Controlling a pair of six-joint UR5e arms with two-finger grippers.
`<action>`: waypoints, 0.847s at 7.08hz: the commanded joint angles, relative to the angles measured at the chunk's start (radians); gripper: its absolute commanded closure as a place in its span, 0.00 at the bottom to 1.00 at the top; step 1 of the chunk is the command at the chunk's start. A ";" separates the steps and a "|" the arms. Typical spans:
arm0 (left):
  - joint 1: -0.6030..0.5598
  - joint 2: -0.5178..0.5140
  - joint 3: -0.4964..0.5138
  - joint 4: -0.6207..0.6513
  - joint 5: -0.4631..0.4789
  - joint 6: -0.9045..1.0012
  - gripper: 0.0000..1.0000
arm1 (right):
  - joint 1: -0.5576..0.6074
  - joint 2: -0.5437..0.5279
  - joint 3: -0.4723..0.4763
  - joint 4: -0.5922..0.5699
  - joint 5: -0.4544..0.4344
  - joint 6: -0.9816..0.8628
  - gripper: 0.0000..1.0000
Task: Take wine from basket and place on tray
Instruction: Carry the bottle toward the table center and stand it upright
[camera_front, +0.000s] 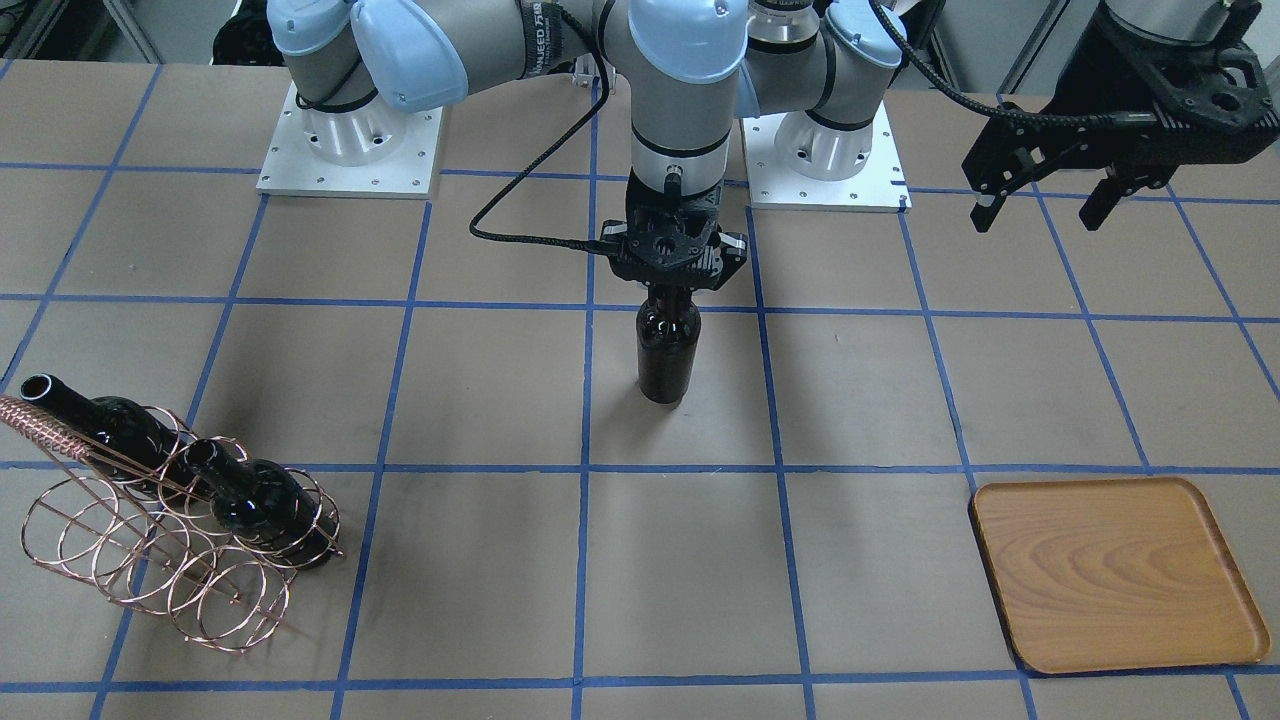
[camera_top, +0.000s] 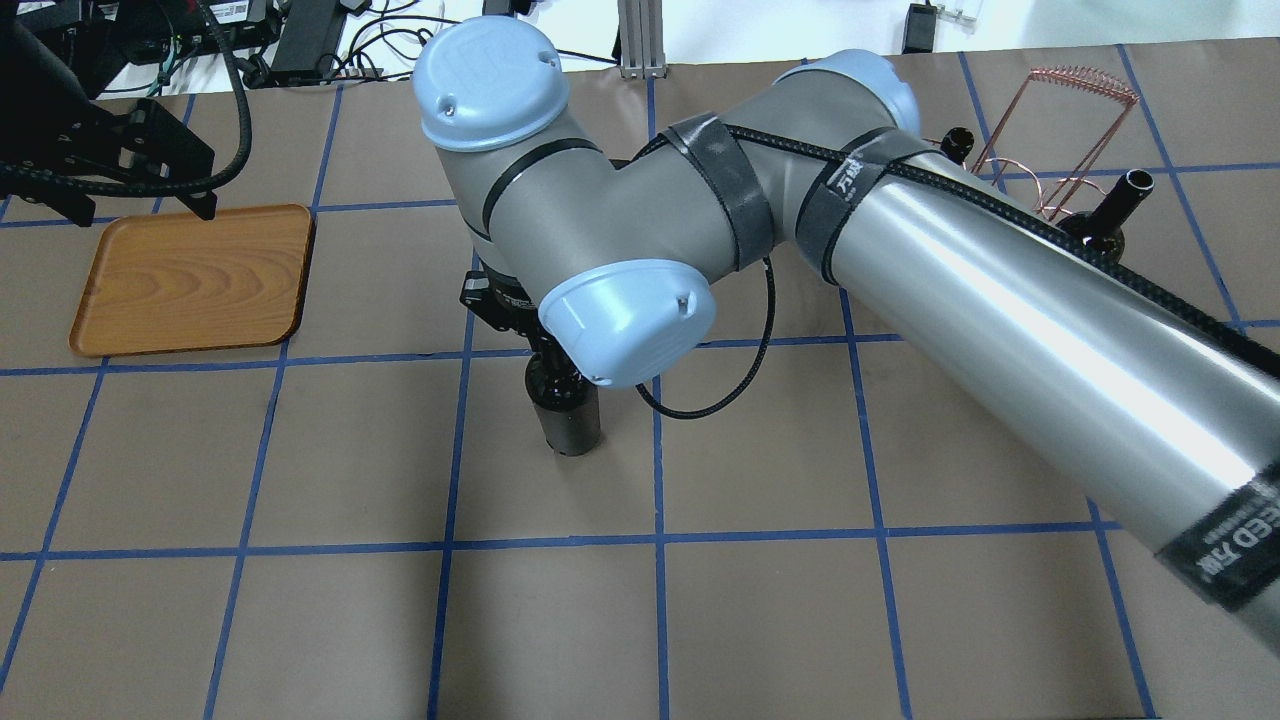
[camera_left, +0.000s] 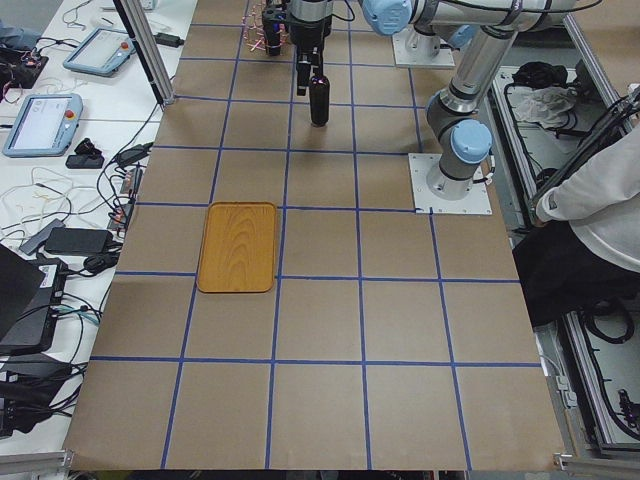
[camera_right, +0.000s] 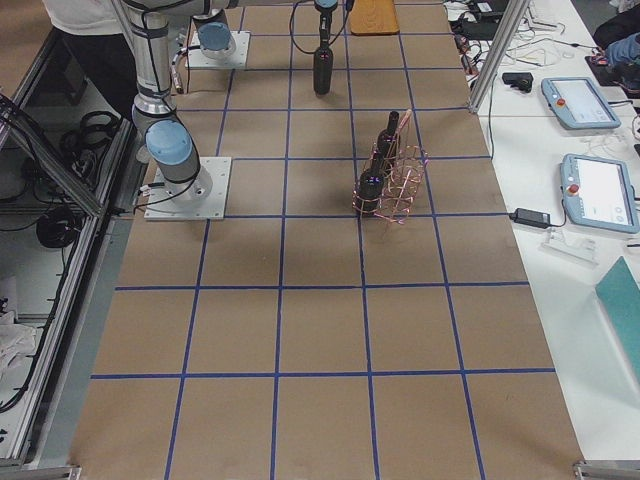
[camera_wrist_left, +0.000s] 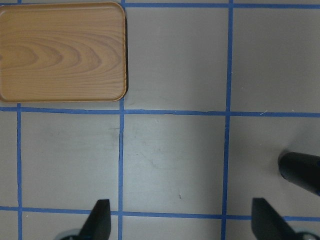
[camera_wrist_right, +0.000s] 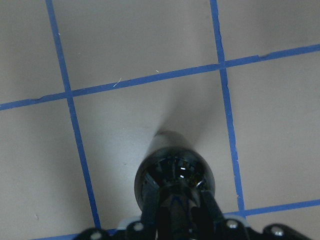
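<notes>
My right gripper (camera_front: 671, 292) is shut on the neck of a near-black wine bottle (camera_front: 667, 352) and holds it upright at the table's middle, its base at the table surface. The right wrist view shows the fingers (camera_wrist_right: 209, 212) clamped around the neck above the bottle's shoulder (camera_wrist_right: 172, 172). Two more bottles (camera_front: 262, 500) stand in the copper wire basket (camera_front: 150, 560) at the robot's right end. The wooden tray (camera_front: 1115, 572) lies empty at the robot's left end. My left gripper (camera_front: 1040, 210) hangs open and empty, high, near the tray (camera_wrist_left: 60, 50).
Both arm bases (camera_front: 350, 150) stand on white plates at the robot's edge of the table. The right arm's long forearm (camera_top: 1000, 320) crosses over the table and hides part of the basket (camera_top: 1060, 130) in the overhead view. Blue tape lines grid the brown tabletop.
</notes>
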 joint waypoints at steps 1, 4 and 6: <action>0.001 0.000 0.000 -0.002 -0.001 0.000 0.00 | 0.001 0.011 0.000 -0.002 0.002 -0.007 0.23; 0.002 0.001 0.000 -0.002 0.000 0.000 0.00 | -0.006 -0.009 -0.023 0.003 0.004 0.005 0.00; -0.002 0.003 0.000 -0.003 -0.001 -0.001 0.00 | -0.056 -0.055 -0.044 0.013 0.001 0.002 0.00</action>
